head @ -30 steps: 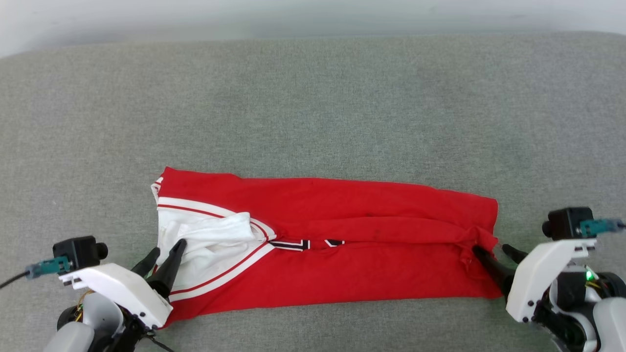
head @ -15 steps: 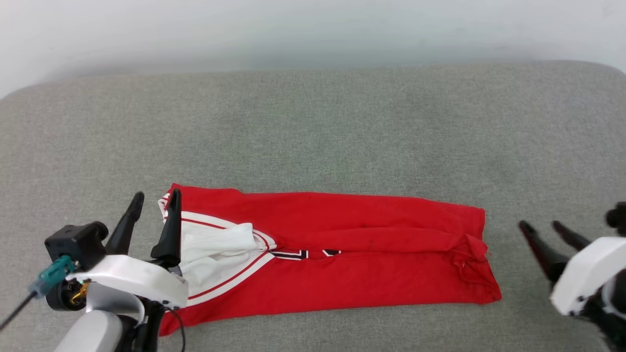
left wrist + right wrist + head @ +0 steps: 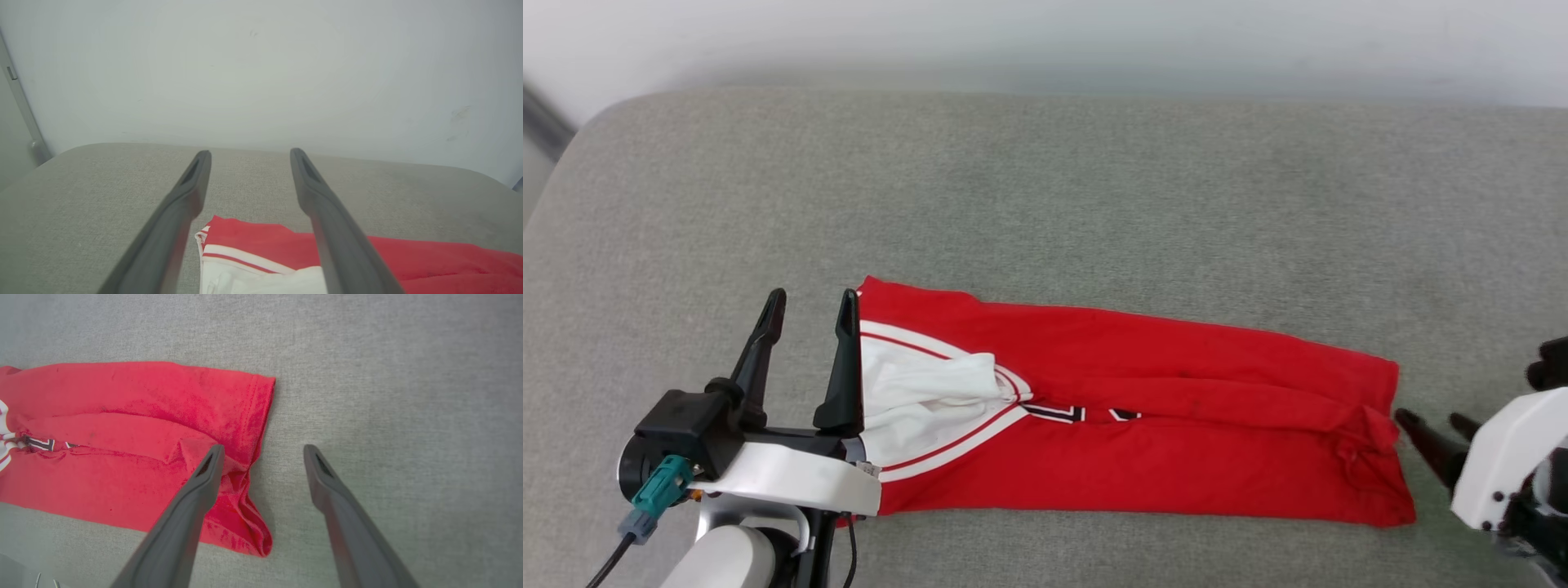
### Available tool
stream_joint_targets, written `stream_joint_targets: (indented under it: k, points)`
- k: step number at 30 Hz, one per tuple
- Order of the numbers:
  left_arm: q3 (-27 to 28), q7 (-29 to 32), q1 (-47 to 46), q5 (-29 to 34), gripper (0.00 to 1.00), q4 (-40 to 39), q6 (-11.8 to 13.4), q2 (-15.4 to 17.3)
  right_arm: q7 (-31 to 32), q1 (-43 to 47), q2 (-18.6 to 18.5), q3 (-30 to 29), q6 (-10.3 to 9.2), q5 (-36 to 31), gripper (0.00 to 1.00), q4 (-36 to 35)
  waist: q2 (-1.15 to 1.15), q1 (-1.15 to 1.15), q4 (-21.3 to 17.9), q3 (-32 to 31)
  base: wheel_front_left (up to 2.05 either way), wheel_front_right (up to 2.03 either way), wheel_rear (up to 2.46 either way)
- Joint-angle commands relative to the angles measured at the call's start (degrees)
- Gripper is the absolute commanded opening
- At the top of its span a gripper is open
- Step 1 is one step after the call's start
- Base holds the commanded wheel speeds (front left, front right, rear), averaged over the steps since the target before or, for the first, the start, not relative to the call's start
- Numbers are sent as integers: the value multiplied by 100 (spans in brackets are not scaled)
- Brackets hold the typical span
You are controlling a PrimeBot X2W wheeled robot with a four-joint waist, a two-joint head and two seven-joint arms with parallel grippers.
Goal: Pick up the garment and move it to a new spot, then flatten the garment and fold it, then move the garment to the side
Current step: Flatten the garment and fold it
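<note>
The garment lay as a long red band across the near part of the grey fabric-covered worktop, already folded lengthwise, with its white sleeve tucked at one end and a sliver of black lettering showing along the middle of the fold. The left hand hung just off the sleeve end with its fingers spread wide and nothing between them. The right hand sat just off the hem end, equally wide and empty. The job looked to be mid-fold, with the crosswise fold likely next. To do that well, each hand would want to take every layer at its end, not the top one alone. The hem end called for care: its near corner was puckered and bunched, so smoothing it outward before lifting would probably keep the crease square. Carrying one end low over the other should keep the sleeve from slipping out. The worktop looked soft and woven, with rounded corners; behind the garment rose a plain pale wall, with a grey strip at its edge beyond the sleeve end
</note>
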Motion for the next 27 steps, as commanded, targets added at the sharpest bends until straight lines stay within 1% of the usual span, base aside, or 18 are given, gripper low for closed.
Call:
stream_joint_targets:
  k: [1,9,10,11,12,16,19,24,27]
  points:
    - [-15,-21,-16,50,100,-35,7,-8,42,-112,77,49,-3,45,100,107,0,0,104,87,0,0,0]
    - [-73,-46,-125,113,100,-50,-36,-26,266,-124,337,372,-3,229,100,995,0,0,266,210,0,0,0]
    - [-79,-44,-129,123,100,-54,-36,-22,317,-121,381,424,-3,261,49,1086,0,0,268,211,0,0,0]
    - [-84,-40,-131,129,100,-53,-38,-17,339,-120,379,492,-3,270,24,1166,0,0,267,210,0,0,0]
    - [-87,-41,-131,128,100,-49,-39,-12,350,-133,386,544,-3,316,0,1230,0,0,261,207,0,0,0]
    - [-123,-11,-123,133,100,0,-55,14,235,-302,263,639,-3,412,0,1274,0,0,213,138,0,0,0]
    - [-168,27,-40,146,100,27,-28,59,11,-496,-13,752,-3,457,0,1134,0,0,130,-38,0,0,0]
    - [-184,74,59,167,100,-1,23,99,-52,-435,-176,765,-3,475,0,1056,0,0,30,-203,0,0,0]
    - [-185,99,129,161,100,-36,66,123,-61,-314,-279,638,-3,446,0,1020,0,0,-67,-303,0,0,0]
